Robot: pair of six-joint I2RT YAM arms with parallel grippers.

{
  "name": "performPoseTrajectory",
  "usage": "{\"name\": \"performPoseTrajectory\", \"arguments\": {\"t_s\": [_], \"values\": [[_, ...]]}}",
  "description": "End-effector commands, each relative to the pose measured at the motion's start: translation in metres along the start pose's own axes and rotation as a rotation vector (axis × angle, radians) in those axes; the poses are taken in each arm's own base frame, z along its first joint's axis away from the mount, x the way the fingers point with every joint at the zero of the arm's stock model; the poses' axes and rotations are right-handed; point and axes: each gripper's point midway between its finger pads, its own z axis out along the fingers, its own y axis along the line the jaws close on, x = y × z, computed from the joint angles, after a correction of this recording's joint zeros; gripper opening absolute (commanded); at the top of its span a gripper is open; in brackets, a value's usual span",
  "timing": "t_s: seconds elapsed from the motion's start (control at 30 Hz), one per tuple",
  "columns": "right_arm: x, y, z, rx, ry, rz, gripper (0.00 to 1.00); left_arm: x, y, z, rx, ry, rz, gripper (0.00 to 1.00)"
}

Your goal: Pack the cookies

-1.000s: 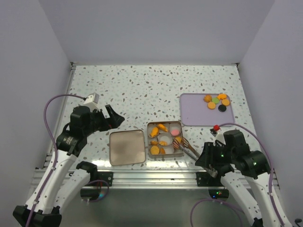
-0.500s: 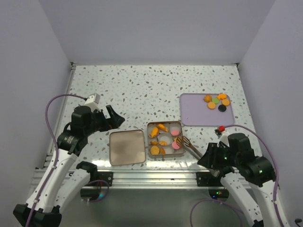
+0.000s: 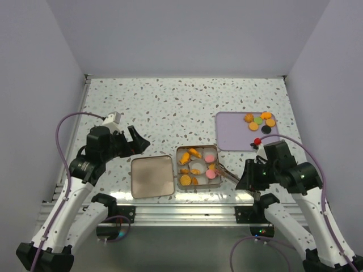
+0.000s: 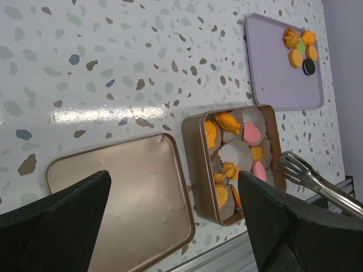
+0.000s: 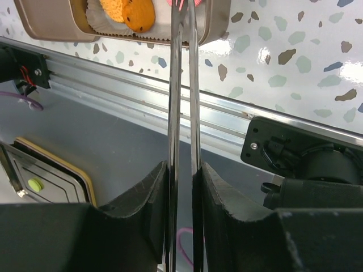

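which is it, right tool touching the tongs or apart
Touching. Right wrist view shows the right tool squeezing the tongs, fingers flat against both arms.

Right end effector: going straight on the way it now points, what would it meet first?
The right end effector grips tongs whose tips sit at the rim of the tin; pushing on would likely hit that tin first, depth unclear.

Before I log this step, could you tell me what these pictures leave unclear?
- Right wrist view: the tongs' tips and most of the tin are cut off by the top edge.
- Top view: whether the tongs grip one of the cookies is too small to tell.
- Left wrist view: the tongs' handles run off the right edge.
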Motion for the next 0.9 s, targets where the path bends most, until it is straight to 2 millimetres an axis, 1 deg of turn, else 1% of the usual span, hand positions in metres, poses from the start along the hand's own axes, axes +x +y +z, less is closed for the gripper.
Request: {"name": "performPoseTrajectory", "arguments": {"t_s": [0.0, 0.03, 0.1, 0.13, 0.2, 0.23, 0.3, 0.33, 0.4, 0.43, 0.47, 0.5, 0.53, 0.57, 0.6, 0.63, 0.67, 0.7, 0.73, 0.77, 0.8, 0.87], "values": [[-0.018, 0.009, -0.009, -0.007, -0.041, -0.036, 0.30, -0.005, -0.005, -0.003, 0.024, -0.029, 0.025, 1.00], [-0.031, 0.017, -0.011, -0.031, -0.086, -0.044, 0.29, -0.006, -0.005, -0.004, 0.024, -0.035, 0.024, 1.00], [-0.045, 0.025, -0.010, -0.048, -0.121, -0.021, 0.28, -0.006, -0.005, -0.004, 0.025, -0.036, 0.023, 1.00], [-0.062, 0.032, -0.008, -0.064, -0.152, -0.019, 0.26, -0.006, -0.005, -0.004, 0.025, -0.038, 0.022, 1.00], [-0.081, 0.042, -0.005, -0.082, -0.175, 0.008, 0.25, -0.007, -0.006, -0.003, 0.028, -0.038, 0.022, 1.00], [-0.102, 0.052, 0.000, -0.108, -0.196, 0.008, 0.24, -0.009, -0.007, -0.002, 0.030, -0.038, 0.022, 1.00], [-0.126, 0.063, 0.005, -0.126, -0.215, 0.022, 0.24, -0.011, -0.008, -0.002, 0.033, -0.040, 0.021, 1.00], [-0.149, 0.073, 0.009, -0.142, -0.240, 0.016, 0.24, -0.012, -0.010, -0.001, 0.034, -0.039, 0.021, 1.00], [-0.172, 0.080, 0.018, -0.142, -0.247, 0.013, 0.23, -0.015, -0.012, -0.001, 0.040, -0.042, 0.024, 1.00], [-0.193, 0.090, 0.012, -0.160, -0.296, -0.004, 0.24, -0.016, -0.013, -0.001, 0.042, -0.045, 0.025, 1.00], [-0.207, 0.087, 0.031, -0.132, -0.267, 0.006, 0.24, -0.016, -0.013, 0.000, 0.043, -0.042, 0.025, 1.00], [-0.219, 0.089, 0.036, -0.124, -0.275, 0.005, 0.23, -0.017, -0.013, 0.000, 0.043, -0.042, 0.025, 1.00], [-0.238, 0.096, 0.036, -0.134, -0.308, -0.007, 0.23, -0.017, -0.013, 0.001, 0.042, -0.039, 0.024, 1.00], [-0.249, 0.091, 0.057, -0.102, -0.276, 0.007, 0.23, -0.017, -0.013, 0.002, 0.043, -0.039, 0.021, 1.00], [-0.258, 0.089, 0.067, -0.087, -0.270, 0.014, 0.24, -0.017, -0.014, 0.002, 0.045, -0.039, 0.022, 1.00], [-0.274, 0.093, 0.069, -0.088, -0.298, 0.006, 0.24, -0.018, -0.015, 0.003, 0.046, -0.040, 0.020, 1.00], [-0.282, 0.085, 0.093, -0.057, -0.260, 0.025, 0.24, -0.018, -0.014, 0.003, 0.045, -0.038, 0.020, 1.00], [-0.288, 0.084, 0.101, -0.049, -0.254, 0.029, 0.23, -0.019, -0.014, 0.004, 0.042, -0.039, 0.021, 1.00], [-0.301, 0.087, 0.105, -0.050, -0.274, 0.029, 0.24, -0.020, -0.014, 0.004, 0.040, -0.039, 0.021, 1.00], [-0.307, 0.084, 0.116, -0.040, -0.260, 0.037, 0.23, -0.020, -0.013, 0.004, 0.033, -0.040, 0.028, 1.00], [-0.315, 0.080, 0.135, -0.024, -0.239, 0.044, 0.23, -0.020, -0.011, 0.005, 0.021, -0.033, 0.026, 1.00], [-0.322, 0.076, 0.156, -0.010, -0.211, 0.049, 0.24, -0.019, -0.008, 0.007, 0.007, -0.028, 0.034, 1.00]]}}
